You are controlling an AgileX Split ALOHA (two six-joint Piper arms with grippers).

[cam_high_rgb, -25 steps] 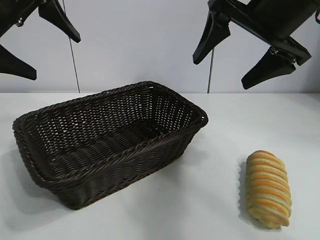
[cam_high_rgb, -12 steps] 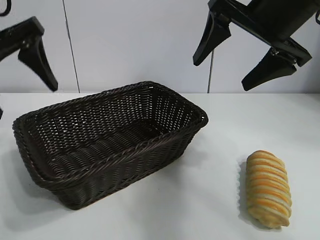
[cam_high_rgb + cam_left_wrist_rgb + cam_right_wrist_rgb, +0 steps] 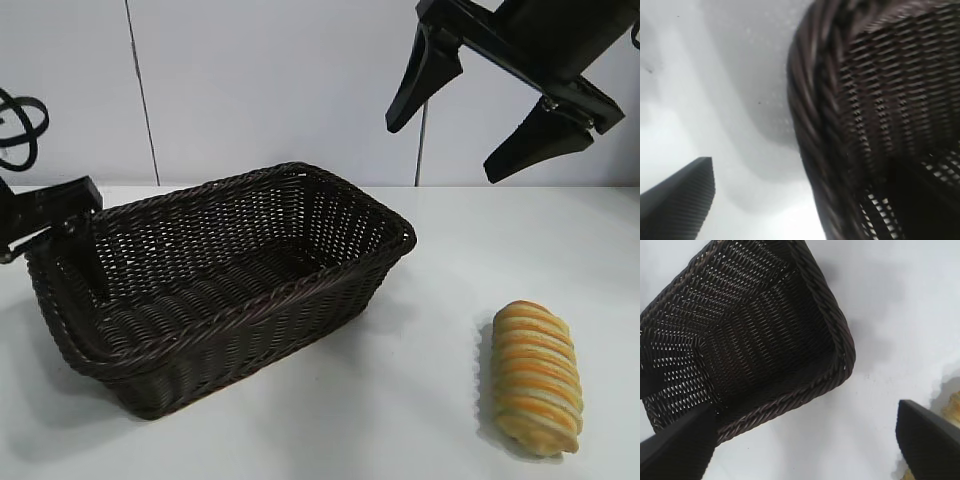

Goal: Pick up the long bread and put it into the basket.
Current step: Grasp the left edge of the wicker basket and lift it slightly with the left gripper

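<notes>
At nine o'clock we see the left gripper [image 3: 45, 235] low at the basket's [image 3: 250, 300] left rim, its fingers straddling that rim, spread. The basket sits left of centre on the white table [image 3: 400, 400]. At five o'clock lies the long bread [image 3: 537, 376], apart from it. At one o'clock our right gripper [image 3: 470, 110] hangs high, fingers spread wide

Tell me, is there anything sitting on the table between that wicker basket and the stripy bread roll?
No. In the exterior view only bare white table lies between the basket and the long bread.
</notes>
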